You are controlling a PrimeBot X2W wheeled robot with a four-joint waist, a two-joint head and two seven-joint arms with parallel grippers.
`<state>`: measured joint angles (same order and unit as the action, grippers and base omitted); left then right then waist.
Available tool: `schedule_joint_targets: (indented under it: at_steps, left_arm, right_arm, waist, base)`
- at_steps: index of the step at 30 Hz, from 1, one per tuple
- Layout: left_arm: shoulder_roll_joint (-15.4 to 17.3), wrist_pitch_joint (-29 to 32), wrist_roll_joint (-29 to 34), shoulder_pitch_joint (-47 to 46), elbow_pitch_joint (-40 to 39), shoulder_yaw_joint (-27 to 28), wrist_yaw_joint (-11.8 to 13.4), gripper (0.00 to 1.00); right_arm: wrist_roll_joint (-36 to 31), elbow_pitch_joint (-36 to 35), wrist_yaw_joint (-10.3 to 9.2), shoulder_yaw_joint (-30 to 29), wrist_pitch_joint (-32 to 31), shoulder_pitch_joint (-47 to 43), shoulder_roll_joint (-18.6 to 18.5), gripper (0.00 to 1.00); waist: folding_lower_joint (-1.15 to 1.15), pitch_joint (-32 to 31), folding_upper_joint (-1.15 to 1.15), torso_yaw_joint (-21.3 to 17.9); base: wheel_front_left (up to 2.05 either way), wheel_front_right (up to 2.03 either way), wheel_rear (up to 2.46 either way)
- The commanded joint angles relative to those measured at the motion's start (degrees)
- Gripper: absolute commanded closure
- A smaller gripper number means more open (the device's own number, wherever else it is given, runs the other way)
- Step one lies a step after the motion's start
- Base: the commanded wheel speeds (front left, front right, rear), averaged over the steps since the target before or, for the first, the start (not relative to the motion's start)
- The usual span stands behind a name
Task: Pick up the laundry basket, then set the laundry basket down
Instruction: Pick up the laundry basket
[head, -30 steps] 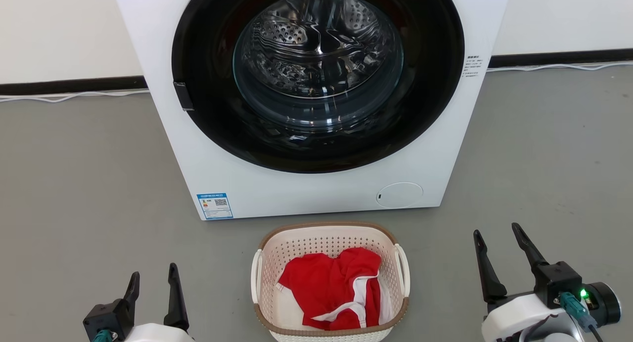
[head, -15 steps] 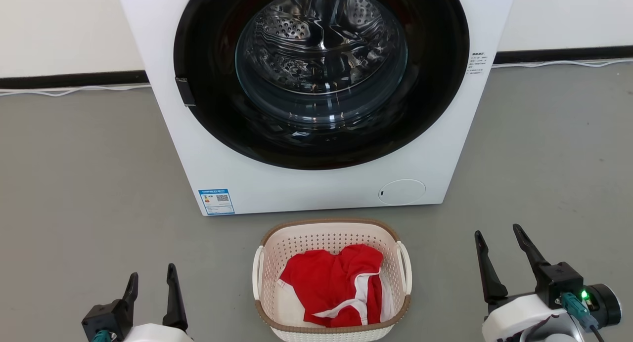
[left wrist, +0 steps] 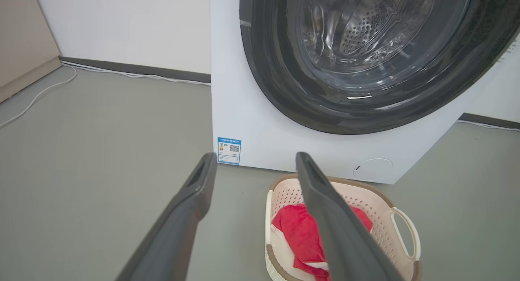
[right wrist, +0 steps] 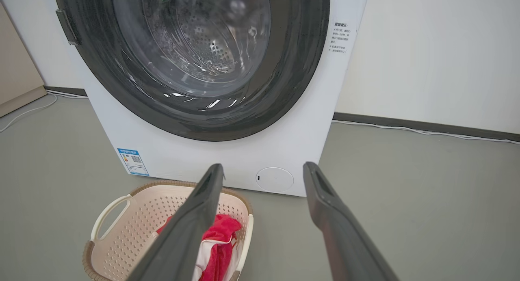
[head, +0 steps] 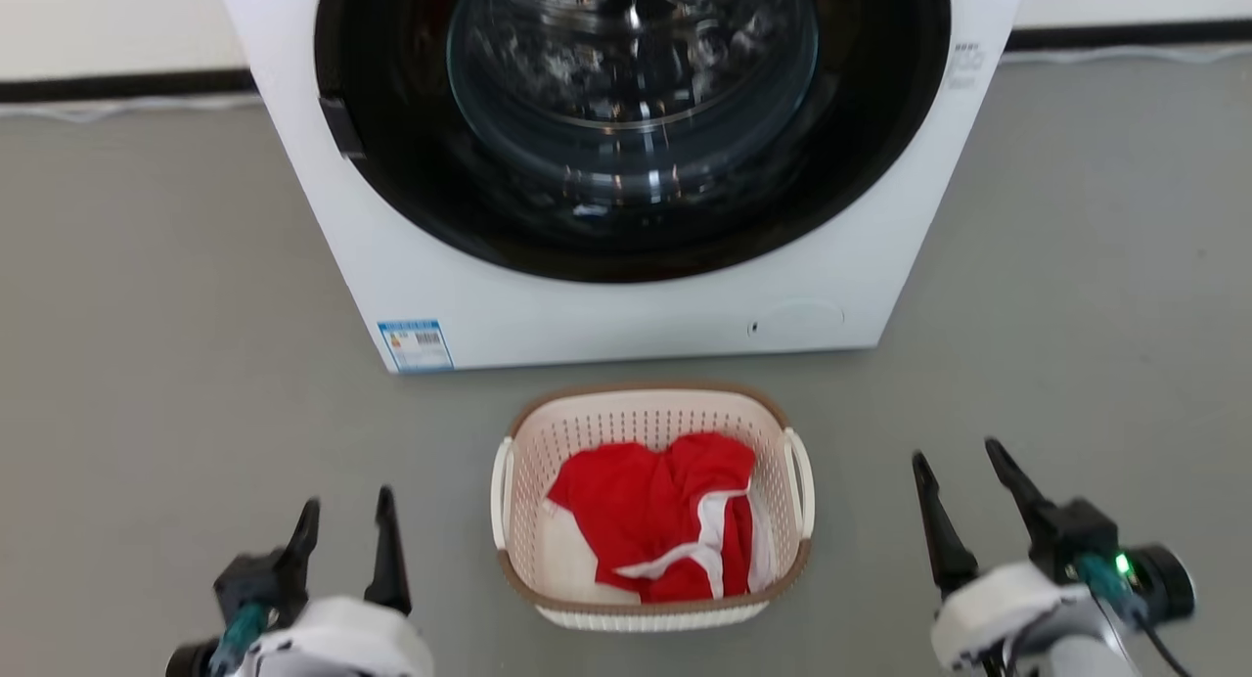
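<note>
Shifted upward across the head view since a second ago, washer point(head: 606, 315) and basket point(head: 587, 432) alike, so a camera tilt and no move of theirs; drawn a little nearer the basket from either side, left gripper point(head: 347, 501) and right gripper point(head: 954, 452). Grey floor point(head: 147, 315) all around. At 12 o'clock, the white washer, with dark round door, glass and steel drum behind it. Just off its foot at 6 o'clock, apart from it, the basket: upright on the floor, cream, perforated, brown rim, a white loop handle on each side. Inside, a crumpled red garment point(head: 636, 511) with white trim, bunched in the middle. At 9 o'clock of the basket, well apart from it, the left gripper, fingers spread, nothing between them, pointing toward 12. At 3 o'clock, likewise well apart, the right gripper, fingers spread wide and empty, green light point(head: 1123, 564) on its wrist. At the washer's 7 o'clock corner, a blue sticker point(head: 416, 344), print too blurred to read.
</note>
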<state>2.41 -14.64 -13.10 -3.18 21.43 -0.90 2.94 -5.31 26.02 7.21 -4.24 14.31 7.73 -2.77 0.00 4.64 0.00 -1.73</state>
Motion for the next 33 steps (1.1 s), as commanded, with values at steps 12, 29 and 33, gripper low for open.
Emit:
schedule_joint_targets:
  at_steps: [12,29,33]
  left_arm:
    - [0.5,-0.3,1.5,-18.0,10.3,-3.3,-0.5,0.0]
    - [0.5,-0.3,-0.5,-41.1,33.8,-11.3,-2.7,0.0]
    - [0.5,-0.3,-2.2,-44.9,37.1,-13.7,-2.4,0.0]
  right_arm:
    - [-1.0,7.2,0.28,1.5,0.7,16.0,-0.1,0.0]
    - [-3.9,24.7,0.28,0.4,0.7,33.2,-0.1,0.0]
    - [-3.6,27.2,0.28,0.6,0.7,36.2,-0.1,0.0]
  waist:
    - [0.0,14.9,0.0,1.6]
    - [0.0,30.4,0.0,2.5]
    - [0.0,33.5,0.0,2.3]
  base:
    - [0.0,0.0,0.0]
    - [0.0,0.0,0.0]
    - [0.0,0.0,0.0]
